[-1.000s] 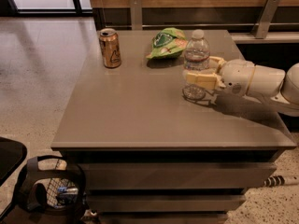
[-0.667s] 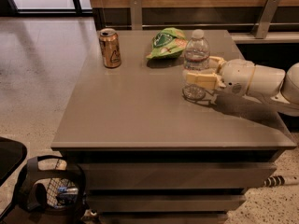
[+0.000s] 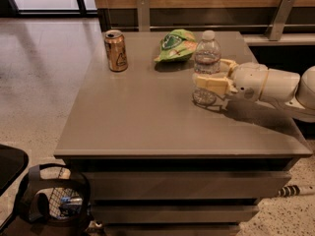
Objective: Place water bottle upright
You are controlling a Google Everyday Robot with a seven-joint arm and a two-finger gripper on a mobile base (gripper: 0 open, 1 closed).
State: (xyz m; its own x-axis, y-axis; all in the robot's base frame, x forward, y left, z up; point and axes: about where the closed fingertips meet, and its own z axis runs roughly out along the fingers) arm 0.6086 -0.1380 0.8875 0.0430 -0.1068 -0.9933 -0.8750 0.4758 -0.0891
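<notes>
Grey table (image 3: 147,112), water bottle (image 3: 206,58) upright, jaws now opening around it.

No lettering is legible on the gold can (image 3: 116,51), green snack bag (image 3: 177,45) or water bottle (image 3: 206,55), which the gripper (image 3: 207,76) is releasing at right.

Office, terrazzo flr (image 3: 44,82), hand (image 3: 206,77) releasing bottle (image 3: 206,55) on tbl (image 3: 142,117)
</notes>
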